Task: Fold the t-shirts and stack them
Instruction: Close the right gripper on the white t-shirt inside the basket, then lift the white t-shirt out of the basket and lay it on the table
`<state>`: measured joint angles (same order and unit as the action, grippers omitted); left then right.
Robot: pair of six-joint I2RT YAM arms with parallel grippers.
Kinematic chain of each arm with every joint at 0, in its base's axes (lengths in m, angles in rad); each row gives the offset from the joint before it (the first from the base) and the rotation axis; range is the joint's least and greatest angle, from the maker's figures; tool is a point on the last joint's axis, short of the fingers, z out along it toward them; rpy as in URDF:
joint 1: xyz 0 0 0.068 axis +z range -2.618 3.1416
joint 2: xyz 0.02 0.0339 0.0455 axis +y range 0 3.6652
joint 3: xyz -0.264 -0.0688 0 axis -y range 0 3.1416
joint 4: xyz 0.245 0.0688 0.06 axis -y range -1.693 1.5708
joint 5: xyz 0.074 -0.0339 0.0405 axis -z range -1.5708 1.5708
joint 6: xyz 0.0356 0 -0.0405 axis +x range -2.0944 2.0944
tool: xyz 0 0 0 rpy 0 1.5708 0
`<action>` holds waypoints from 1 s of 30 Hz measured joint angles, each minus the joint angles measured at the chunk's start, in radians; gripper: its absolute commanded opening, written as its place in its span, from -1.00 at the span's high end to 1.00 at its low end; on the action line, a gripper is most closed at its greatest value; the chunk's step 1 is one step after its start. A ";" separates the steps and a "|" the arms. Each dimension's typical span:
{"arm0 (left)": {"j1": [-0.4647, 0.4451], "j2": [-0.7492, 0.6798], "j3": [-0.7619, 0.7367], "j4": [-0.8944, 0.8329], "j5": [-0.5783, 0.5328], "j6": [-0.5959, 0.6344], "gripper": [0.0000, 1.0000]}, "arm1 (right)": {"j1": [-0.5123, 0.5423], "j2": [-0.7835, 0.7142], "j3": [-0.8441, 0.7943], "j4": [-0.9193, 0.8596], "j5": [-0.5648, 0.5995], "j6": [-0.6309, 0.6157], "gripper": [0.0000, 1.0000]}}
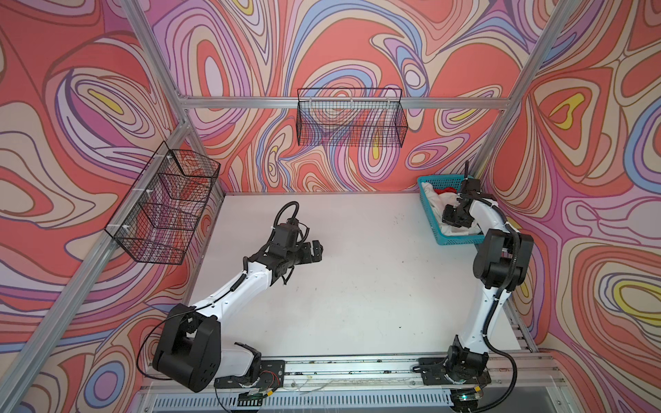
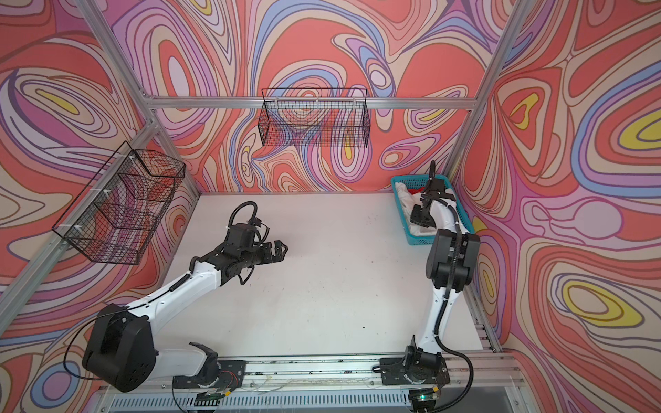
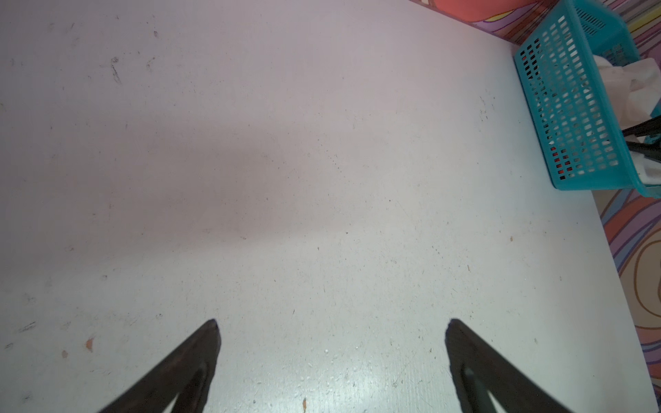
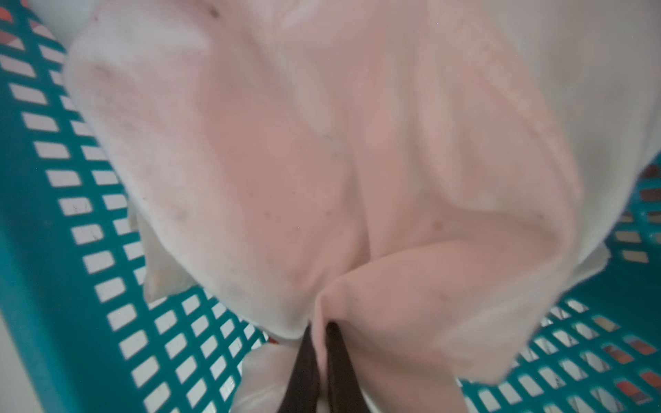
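The white t-shirt (image 4: 322, 161) lies crumpled in the teal basket (image 4: 53, 250) at the table's far right corner. My right gripper (image 4: 320, 327) is shut on a fold of it, with cloth pinched between the two dark fingers. In both top views the gripper (image 1: 450, 224) (image 2: 416, 223) reaches down into the basket (image 1: 432, 218) onto the white t-shirt (image 1: 431, 191). A bit of the red t-shirt (image 1: 451, 192) (image 2: 416, 192) shows behind it. My left gripper (image 1: 318, 248) (image 3: 331, 323) hangs open over the bare table, well left of the basket (image 3: 572, 107).
The white table (image 1: 357, 286) spreads between the two arms. A black wire basket (image 1: 352, 118) hangs on the back wall and another (image 1: 164, 203) on the left wall. A metal rail (image 1: 350, 368) runs along the front edge.
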<state>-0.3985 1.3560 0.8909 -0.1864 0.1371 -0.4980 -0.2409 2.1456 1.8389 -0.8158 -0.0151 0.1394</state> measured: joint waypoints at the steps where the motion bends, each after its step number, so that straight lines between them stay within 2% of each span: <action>1: -0.001 0.001 0.006 0.000 0.000 0.000 -1.00 | 0.000 -0.006 -0.002 -0.001 -0.002 0.004 1.00; 5: -0.001 0.006 0.028 -0.001 0.000 0.006 -1.00 | 0.000 -0.076 -0.005 -0.007 -0.027 0.022 1.00; 10: -0.001 0.016 0.058 -0.004 0.001 0.020 -1.00 | 0.000 -0.266 -0.005 0.005 -0.080 0.064 1.00; 17: -0.001 0.034 0.120 -0.011 0.009 0.039 -1.00 | 0.001 -0.528 -0.010 0.102 -0.248 0.149 1.00; 21: -0.001 0.025 0.124 -0.015 0.012 0.041 -1.00 | 0.020 -0.625 0.009 0.179 -0.365 0.183 1.00; 24: -0.001 -0.014 0.107 -0.015 0.008 0.041 -1.00 | 0.050 -0.652 0.078 0.225 -0.455 0.211 1.00; 30: -0.001 -0.133 0.042 -0.016 -0.019 0.035 -1.00 | 0.108 -0.644 0.327 0.291 -0.640 0.298 1.00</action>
<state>-0.3996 1.2232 0.9329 -0.2024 0.1181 -0.4629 -0.1333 1.5021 2.1658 -0.5247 -0.6552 0.4377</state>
